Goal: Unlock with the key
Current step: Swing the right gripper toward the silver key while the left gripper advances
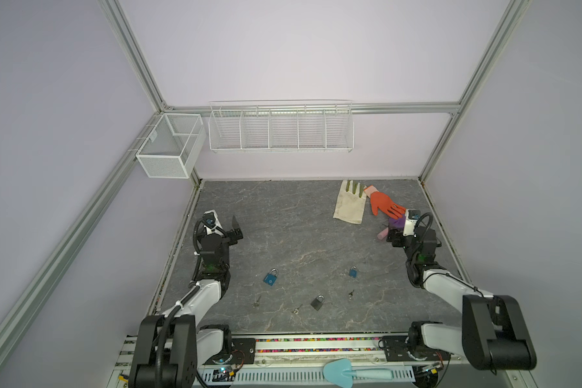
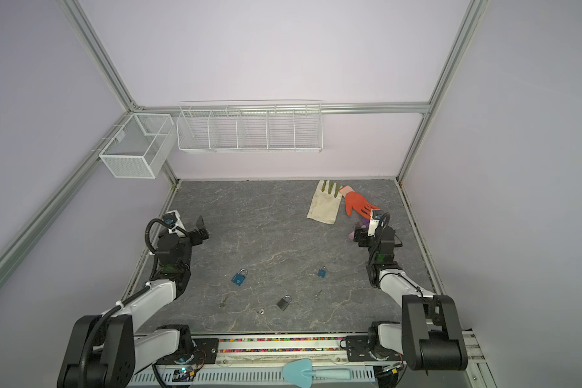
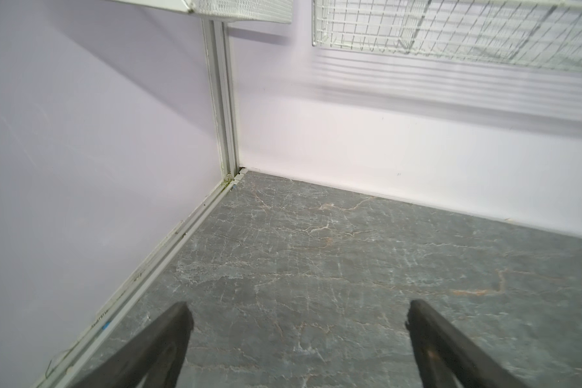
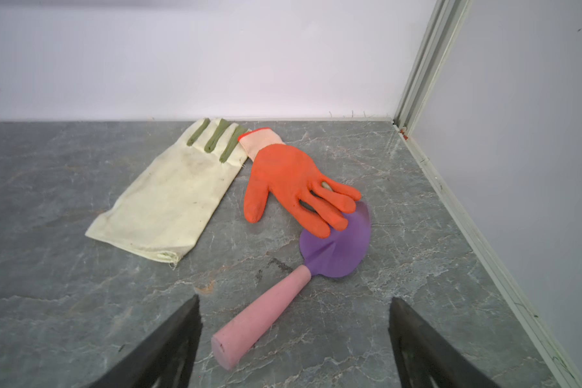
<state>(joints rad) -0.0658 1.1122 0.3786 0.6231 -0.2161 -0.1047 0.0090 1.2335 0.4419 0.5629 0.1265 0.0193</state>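
Your left gripper (image 3: 296, 314) spread wide, holding nothing; your right gripper (image 4: 294, 310) likewise, facing the trowel (image 4: 336, 248); a key (image 1: 256, 301) near the larger blue padlock (image 1: 270, 278)

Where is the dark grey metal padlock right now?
In both top views the dark grey metal padlock lies near the front middle of the grey marbled table, just right of a small silver key.
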